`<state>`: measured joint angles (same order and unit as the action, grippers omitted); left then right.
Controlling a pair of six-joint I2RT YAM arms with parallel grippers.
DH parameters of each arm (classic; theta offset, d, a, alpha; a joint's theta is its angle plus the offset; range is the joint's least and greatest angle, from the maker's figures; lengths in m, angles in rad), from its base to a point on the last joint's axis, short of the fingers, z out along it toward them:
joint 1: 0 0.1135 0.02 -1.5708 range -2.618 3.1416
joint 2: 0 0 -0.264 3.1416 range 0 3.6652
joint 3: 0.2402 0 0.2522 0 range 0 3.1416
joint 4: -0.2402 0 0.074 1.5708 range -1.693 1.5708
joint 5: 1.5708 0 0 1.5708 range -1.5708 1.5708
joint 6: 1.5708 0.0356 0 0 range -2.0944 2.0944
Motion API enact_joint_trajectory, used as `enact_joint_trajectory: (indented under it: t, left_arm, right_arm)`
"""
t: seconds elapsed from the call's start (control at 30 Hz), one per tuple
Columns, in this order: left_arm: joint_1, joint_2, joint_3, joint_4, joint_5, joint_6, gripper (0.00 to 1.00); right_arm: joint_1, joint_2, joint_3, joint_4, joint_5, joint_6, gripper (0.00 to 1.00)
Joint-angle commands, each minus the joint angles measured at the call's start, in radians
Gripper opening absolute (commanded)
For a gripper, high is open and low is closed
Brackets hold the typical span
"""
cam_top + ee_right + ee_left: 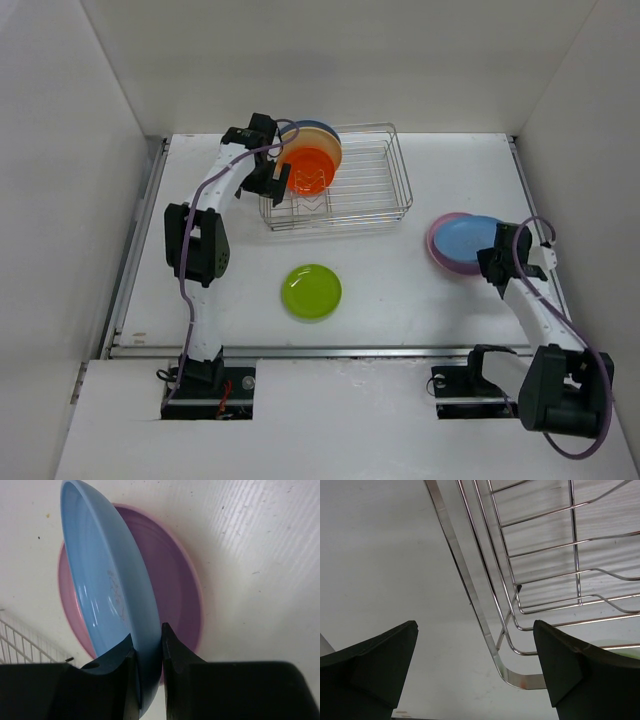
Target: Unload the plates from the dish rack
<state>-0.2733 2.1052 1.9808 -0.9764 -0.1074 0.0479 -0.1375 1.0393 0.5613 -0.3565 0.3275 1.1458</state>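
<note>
So the white counter (pixel 400 290) carries everything. The biggest thing on it is the dish rack (pixel 404 180), sitting toward the back, with its long axis running left to right in the top view. At its left end three plates stand on edge in the dividers: an orange-red plate (pixel 310 170) in front, hollow side toward the near edge, a peach plate behind it, and a rear blue plate (pixel 318 130) right behind that.

Over on the right side the pink plate (pixel 440 250) lies flat on the counter. The light blue plate (pixel 110 595) is over it, tipped up steeply, hollow side facing the rack. The smaller lime green plate (pixel 311 291) lies flat near the front middle, well apart from the rest.

The right pincer (pixel 148 650) is clamped narrow on the light blue plate's near rim. The left pincer (pixel 475 630) is spread wide with nothing in it, over the rack's left corner rim, just beside the orange-red plate.
</note>
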Motion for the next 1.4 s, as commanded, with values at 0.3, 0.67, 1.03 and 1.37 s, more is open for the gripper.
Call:
enact_joint_trajectory:
  t: [0.3,0.67,1.03,1.37]
  left_arm:
    - [0.003,-0.045,0.018,-0.004,-0.009,0.021,1.00]
    - [0.003,-0.054,0.018,-0.004,0.034,0.041,1.00]
    - [0.003,-0.034,0.018,-0.004,0.025,0.050,1.00]
    - [0.003,-0.034,0.070,0.001,0.063,0.050,1.00]
  right_arm:
    - [-0.016,0.188,0.038,0.076,-0.122,-0.054,0.52]
    - [-0.016,0.009,0.038,-0.097,-0.145,-0.063,0.94]
    - [-0.016,-0.170,0.089,-0.277,-0.166,-0.054,0.94]
    - [-0.016,-0.038,0.046,0.019,-0.197,-0.165,0.93]
